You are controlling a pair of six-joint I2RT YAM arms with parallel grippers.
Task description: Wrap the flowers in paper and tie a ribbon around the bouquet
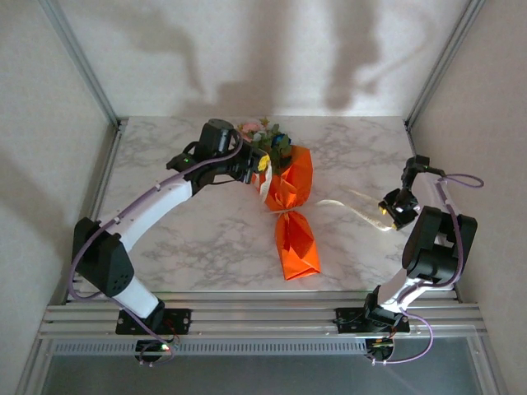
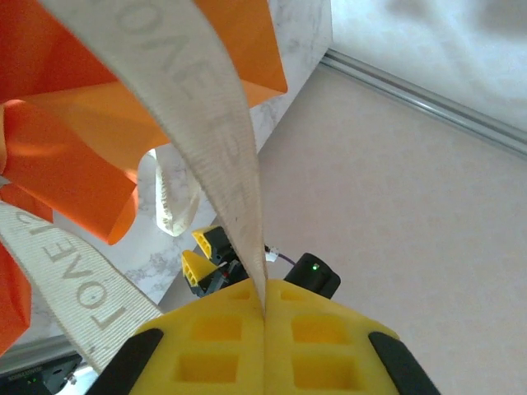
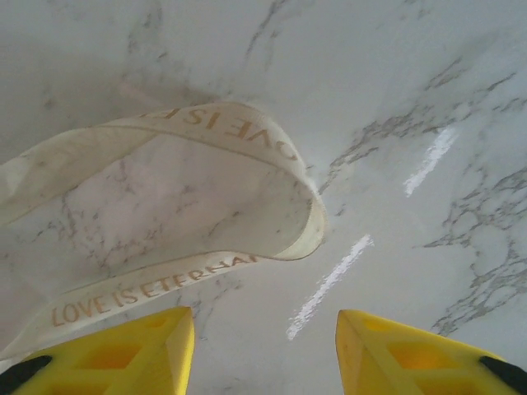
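The bouquet lies mid-table, with the orange paper pinched at its waist and the flowers pointing at the far edge. My left gripper hovers beside the paper's upper part. It is shut on the cream ribbon, which rises from between the yellow fingers past the orange paper. The ribbon's other end trails right across the marble. My right gripper is open just above that end; the lettered ribbon loop lies ahead of its gripper, untouched.
White marble table with metal frame posts at the back corners. Walls close off the back and both sides. The aluminium rail with the arm bases runs along the near edge.
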